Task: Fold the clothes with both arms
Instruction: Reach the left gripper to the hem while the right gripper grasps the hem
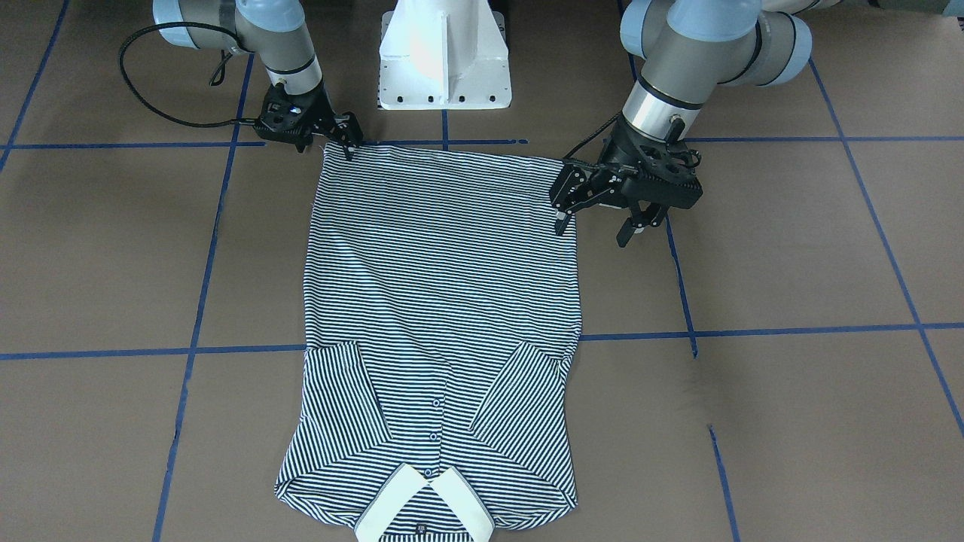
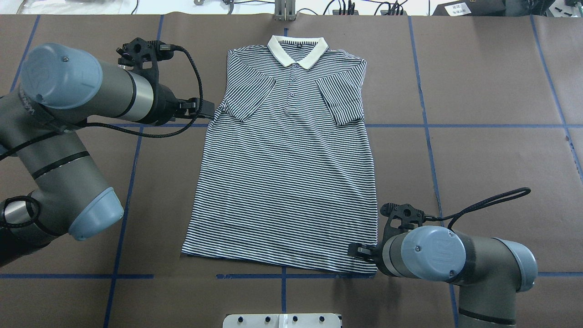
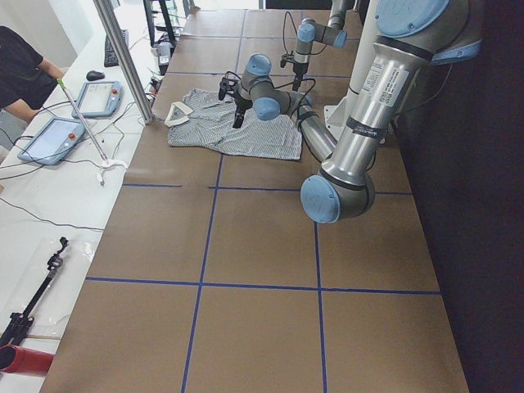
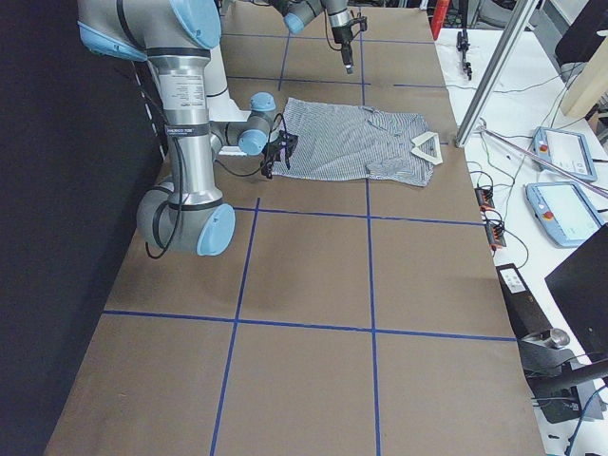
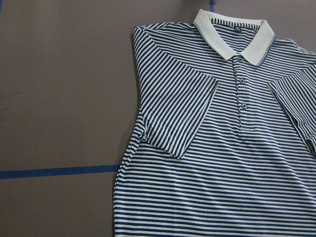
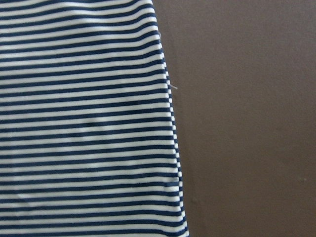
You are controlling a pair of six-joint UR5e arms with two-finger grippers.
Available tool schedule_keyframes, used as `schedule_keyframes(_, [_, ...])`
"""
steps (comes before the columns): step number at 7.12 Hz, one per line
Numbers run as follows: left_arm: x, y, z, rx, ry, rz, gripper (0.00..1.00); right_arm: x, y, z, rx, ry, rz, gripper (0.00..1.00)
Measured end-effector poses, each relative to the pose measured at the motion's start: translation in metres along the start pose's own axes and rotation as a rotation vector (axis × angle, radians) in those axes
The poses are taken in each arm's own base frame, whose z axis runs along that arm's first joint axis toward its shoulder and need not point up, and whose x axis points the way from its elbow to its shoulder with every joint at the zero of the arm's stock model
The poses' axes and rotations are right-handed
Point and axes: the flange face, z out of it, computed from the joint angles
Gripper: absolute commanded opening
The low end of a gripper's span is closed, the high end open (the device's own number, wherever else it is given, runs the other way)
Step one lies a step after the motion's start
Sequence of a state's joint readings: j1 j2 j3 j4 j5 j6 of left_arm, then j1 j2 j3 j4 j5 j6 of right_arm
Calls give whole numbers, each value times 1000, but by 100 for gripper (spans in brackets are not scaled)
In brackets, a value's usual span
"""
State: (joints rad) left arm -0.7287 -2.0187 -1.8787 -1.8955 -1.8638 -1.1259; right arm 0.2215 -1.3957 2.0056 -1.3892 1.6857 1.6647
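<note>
The striped polo shirt [image 2: 287, 173] lies flat and face up on the brown table. Its white collar [image 2: 297, 50] is at the far end and both sleeves are folded onto the chest. My left gripper [image 1: 593, 227] hangs open above the table, just off the shirt's side edge; its wrist view looks down on the shirt [image 5: 222, 148] from a height. Down low, my right gripper [image 1: 351, 144] sits at the hem corner [image 2: 369, 255]. I cannot tell whether its fingers are closed on the cloth. The right wrist view shows only the shirt's edge [image 6: 168, 123] close up.
The white pedestal base [image 1: 444, 60] stands at the robot's side of the table. Blue tape lines [image 1: 753, 331] cross the brown table cover. Beyond the collar end are a metal post [image 3: 123, 57], teach pendants [image 3: 53, 139] and a seated person [image 3: 20, 70].
</note>
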Motion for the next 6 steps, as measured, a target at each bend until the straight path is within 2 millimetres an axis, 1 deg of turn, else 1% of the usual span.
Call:
schedule_keyframes(1, [0,0,0,0,0,1,100,0,5,2,-6,3,-5,74])
schedule_keyframes(2, [0,0,0,1,0,1,100,-1,9,4,-12,7,-10,39])
schedule_keyframes(3, [0,-1,-1,1,0,1,100,-1,11,5,-18,10,-12,10])
schedule_keyframes(4, [0,-1,-1,2,0,1,100,-1,11,5,-23,11,-13,0])
schedule_keyframes(6, [0,-1,-1,2,0,2,100,-1,11,4,-31,12,-12,0])
